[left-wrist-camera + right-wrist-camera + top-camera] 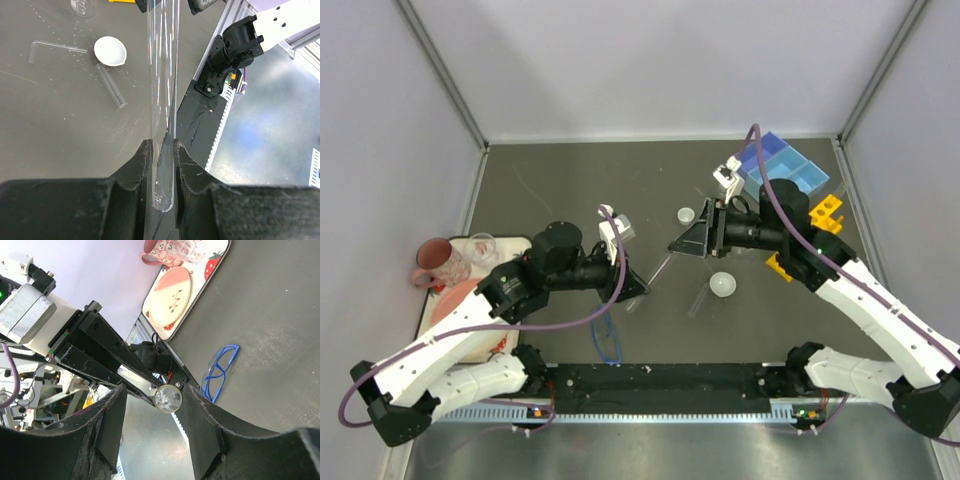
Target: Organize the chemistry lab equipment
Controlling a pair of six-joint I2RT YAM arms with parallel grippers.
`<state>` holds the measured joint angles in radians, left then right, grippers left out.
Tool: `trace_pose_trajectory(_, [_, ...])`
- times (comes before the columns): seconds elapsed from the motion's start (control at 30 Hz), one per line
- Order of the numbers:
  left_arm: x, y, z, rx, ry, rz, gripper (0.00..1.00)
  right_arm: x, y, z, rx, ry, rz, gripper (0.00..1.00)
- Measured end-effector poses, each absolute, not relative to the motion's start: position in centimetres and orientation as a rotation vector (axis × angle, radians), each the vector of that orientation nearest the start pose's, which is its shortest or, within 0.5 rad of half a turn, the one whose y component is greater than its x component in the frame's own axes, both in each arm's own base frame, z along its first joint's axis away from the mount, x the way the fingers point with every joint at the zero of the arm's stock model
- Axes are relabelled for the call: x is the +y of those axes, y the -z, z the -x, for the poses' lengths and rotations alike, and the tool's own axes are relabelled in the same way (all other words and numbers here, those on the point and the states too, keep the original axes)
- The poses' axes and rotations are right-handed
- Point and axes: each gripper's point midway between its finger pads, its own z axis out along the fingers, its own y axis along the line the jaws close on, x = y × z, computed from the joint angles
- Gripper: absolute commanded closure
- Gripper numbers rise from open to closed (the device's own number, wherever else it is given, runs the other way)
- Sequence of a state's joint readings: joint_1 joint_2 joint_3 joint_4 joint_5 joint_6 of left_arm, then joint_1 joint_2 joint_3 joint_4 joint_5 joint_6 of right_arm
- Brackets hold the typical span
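Left gripper (161,146) is clamping its jaws on a tube (162,75) over the middle of the table (560,190). Right gripper (156,392) is holding its jaws apart around the tube's far end, touching neither side. Goggles (220,367) are lying near the near edge. Tray (788,168) is sitting at the far right corner.

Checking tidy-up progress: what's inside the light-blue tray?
The light-blue tray shows only bare blue floor in its visible compartments. The right arm and its purple cable cover the left edge, so that part is unseen.
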<state>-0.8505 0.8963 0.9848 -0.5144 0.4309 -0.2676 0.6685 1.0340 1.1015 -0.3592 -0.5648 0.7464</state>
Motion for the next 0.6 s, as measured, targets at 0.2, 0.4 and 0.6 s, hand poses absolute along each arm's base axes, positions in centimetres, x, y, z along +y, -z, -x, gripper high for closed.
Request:
trace_pose_trajectory(0.2, [-26.9,-27.6,-12.5,1.923,1.127,-0.895,0.96,29.3,-32.9,-17.0,2.067,-1.466,0.378,0.52])
trace_pose_trajectory(0.4, [-26.9,-27.8,-12.5,1.912,1.135,-0.895,0.96,30.0,-32.7,-17.2,2.072,-1.474,0.382,0.59])
trace_pose_trajectory(0.6, [-26.9,-27.8,-12.5,1.911,1.139,-0.895,0.93,30.3,-32.4,-17.2,2.084,-1.474,0.380,0.72])
